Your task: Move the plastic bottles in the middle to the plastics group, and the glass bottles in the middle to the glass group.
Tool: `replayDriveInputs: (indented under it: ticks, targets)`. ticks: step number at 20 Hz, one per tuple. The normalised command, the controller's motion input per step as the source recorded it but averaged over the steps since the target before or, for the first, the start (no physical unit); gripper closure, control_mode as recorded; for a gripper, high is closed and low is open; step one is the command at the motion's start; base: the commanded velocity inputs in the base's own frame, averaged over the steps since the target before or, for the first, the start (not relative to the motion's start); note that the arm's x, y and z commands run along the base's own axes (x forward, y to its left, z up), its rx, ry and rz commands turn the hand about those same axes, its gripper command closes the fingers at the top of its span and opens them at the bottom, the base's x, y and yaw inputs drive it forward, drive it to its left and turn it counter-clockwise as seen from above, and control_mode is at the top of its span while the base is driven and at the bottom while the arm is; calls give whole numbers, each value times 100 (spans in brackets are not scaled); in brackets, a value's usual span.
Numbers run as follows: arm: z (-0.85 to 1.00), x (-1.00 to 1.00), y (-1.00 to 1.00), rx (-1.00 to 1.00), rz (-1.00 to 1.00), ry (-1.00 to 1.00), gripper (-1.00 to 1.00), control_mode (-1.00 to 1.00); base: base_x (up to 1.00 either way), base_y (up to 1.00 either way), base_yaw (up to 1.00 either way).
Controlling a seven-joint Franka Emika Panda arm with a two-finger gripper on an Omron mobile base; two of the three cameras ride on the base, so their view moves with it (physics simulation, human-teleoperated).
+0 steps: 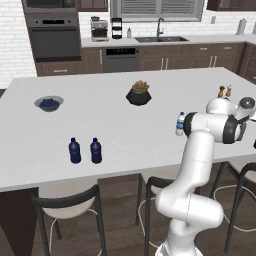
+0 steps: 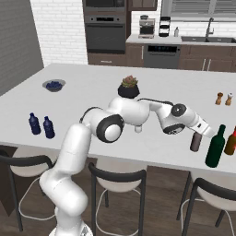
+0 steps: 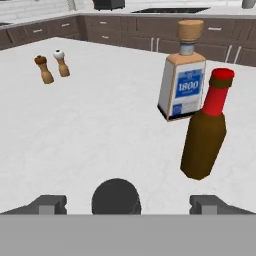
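We find a simulated kitchen with dark cabinets, an oven and a sink along the back wall. A large white worktop (image 1: 125, 130) fills the foreground.

At the lower right of the right base view stands the green wine bottle (image 2: 215, 147). A brown red-capped bottle (image 2: 232, 140) stands just beside it. The hand view places a square labelled spirit bottle (image 3: 182, 85) close behind that red-capped one. We judge these two to be the glass group.

The dark beer bottle (image 2: 196, 142) stands upright just left of the green one. The hand (image 2: 199, 133) sits over its neck with the fingers spread wide on either side of the dark cap, gripping nothing.

We judge both glass bottles delivered and this step at its end.

The clear water bottle (image 1: 180, 124) remains at the middle right of the left base view. It is well apart from the two dark blue bottles (image 1: 85, 151) at lower left.

Next move, in our judgement:
- Lift the hand straight up, clear of the neck, without tipping the bottle.
- Swing across to the water bottle.
- Carry it to the blue pair.
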Motion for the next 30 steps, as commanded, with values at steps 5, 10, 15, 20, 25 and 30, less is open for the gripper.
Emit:
replayDriveInputs:
  ticks: [5, 10, 15, 20, 25, 30]
  targets:
    - [0, -42, 60, 0, 0, 0, -100, -100, 0, 0, 0]
    - [3, -35, 48, 0, 0, -1, -100, -100, 0, 0, 0]
    - [34, -14, 67, 0, 8, 1, -100, -100, 0, 0, 0]
    - [37, 0, 70, 1, 15, 1, -100, -100, 0, 0, 0]
    - [37, 0, 55, 4, 17, 0, -100, -100, 0, 0, 0]
    - [28, 0, 49, 5, 22, 0, -100, -100, 0, 0, 0]
